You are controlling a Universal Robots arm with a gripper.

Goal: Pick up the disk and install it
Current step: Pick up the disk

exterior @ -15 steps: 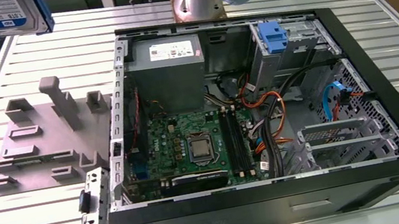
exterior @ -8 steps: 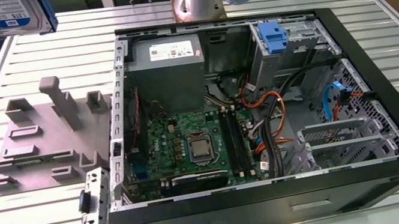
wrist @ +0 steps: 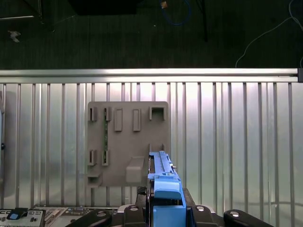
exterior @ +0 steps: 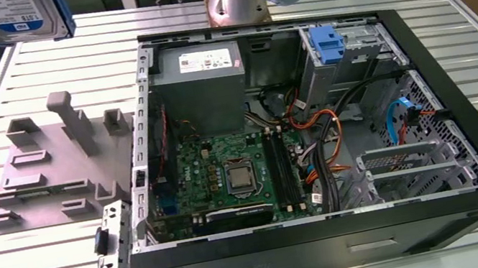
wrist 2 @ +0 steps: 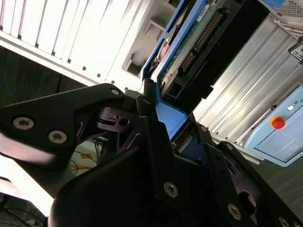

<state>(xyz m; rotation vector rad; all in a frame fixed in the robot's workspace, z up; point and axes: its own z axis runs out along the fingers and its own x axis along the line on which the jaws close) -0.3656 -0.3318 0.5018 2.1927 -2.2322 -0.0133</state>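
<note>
pinching the disk point(wrist 2: 189, 52) by its blue carrier point(wrist: 165, 189), the gripper point(wrist 2: 163, 118) is seen closed on it in both wrist views; the disk is held clear of the slatted table point(wrist: 227, 142), over the edge of the grey fixture plate point(wrist: 128, 137), at the exterior view's upper left, apart from the open computer case point(exterior: 289, 257)
</note>
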